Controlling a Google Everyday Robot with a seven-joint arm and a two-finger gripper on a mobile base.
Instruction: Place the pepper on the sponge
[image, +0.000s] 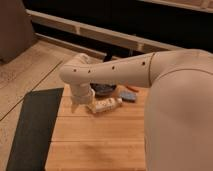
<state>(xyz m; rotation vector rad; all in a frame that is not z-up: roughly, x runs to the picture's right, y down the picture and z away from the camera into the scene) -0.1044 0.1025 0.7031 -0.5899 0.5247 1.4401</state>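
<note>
The pepper (132, 88) is a slim red-orange sliver lying just behind the sponge (128, 97), a small blue-grey block on the wooden table, right of centre. I cannot tell whether the two touch. My white arm crosses the view from the right and bends down at the left. My gripper (79, 104) hangs below that bend over the table's left part, well left of the pepper and sponge and next to the bottle's left end.
A pale-labelled bottle (105, 105) lies on its side between the gripper and the sponge. A dark bowl (103, 90) sits behind it, partly hidden by my arm. The wooden table (100, 142) has a dark mat (30, 125) on the floor to its left.
</note>
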